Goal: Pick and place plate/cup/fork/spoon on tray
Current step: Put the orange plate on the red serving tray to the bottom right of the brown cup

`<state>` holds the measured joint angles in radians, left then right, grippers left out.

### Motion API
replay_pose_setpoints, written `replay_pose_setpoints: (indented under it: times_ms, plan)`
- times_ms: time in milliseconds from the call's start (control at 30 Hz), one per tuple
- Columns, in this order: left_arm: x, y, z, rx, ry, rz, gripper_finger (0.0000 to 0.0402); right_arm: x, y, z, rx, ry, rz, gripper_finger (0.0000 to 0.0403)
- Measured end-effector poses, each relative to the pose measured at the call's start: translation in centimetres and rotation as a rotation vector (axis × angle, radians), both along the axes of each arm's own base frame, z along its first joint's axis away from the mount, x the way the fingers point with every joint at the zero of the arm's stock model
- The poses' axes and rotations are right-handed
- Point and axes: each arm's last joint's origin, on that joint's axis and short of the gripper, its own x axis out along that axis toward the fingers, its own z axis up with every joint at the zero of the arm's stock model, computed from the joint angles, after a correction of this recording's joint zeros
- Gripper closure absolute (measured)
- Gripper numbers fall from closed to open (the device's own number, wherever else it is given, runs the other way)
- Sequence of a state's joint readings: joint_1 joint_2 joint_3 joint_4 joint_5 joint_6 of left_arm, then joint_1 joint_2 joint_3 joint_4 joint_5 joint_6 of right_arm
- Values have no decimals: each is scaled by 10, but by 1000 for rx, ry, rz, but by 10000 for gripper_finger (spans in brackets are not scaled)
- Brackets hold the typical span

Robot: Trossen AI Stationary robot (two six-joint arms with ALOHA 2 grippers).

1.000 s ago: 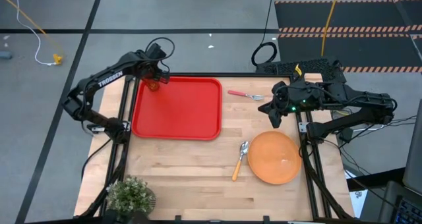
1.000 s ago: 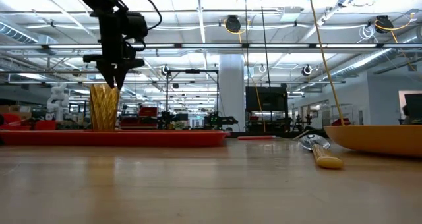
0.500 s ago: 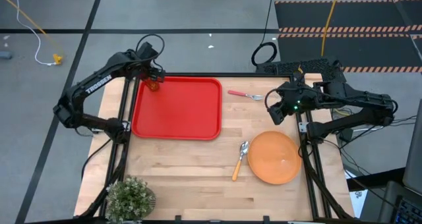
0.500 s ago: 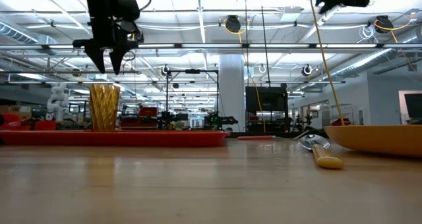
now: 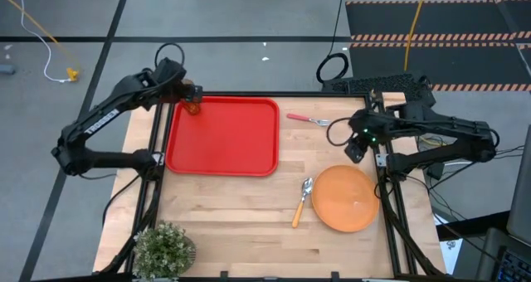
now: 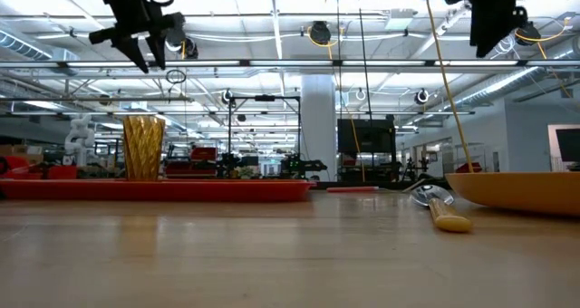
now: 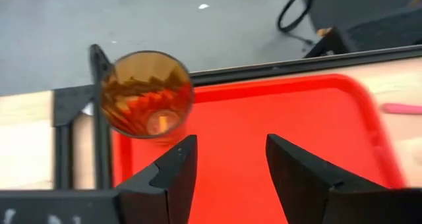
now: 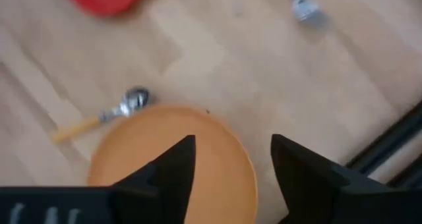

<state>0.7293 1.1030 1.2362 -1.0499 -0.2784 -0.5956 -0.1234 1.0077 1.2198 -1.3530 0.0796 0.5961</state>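
- The left tool (image 7: 224, 165) hung open and empty above the cup (image 7: 146, 93) at the tray's (image 5: 232, 141) upper-left corner.
- The right tool (image 8: 231, 158) gaped empty over the plate (image 8: 171, 158).

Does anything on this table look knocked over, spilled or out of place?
Nothing stands out. The cup stands upright in a corner of the tray; the plate, spoon and fork lie flat on the table.

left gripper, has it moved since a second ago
Yes. The left gripper, open, has risen well clear of the cup, which stands in the tray's far left corner, and pulled back toward the table's left edge.
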Motion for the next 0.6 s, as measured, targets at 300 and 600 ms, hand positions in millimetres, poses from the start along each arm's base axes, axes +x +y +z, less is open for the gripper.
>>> replay_pose_setpoints:
  times_ms: [300, 600]
  plan:
    - [13, -23, 5, -40, -105, -97, 247, 11, 1, -64, 123, 48, 271, 155]
    - [26, -44, 5, -63, -132, -178, 250, 14, -3, -117, 84, 16, 398, 157]
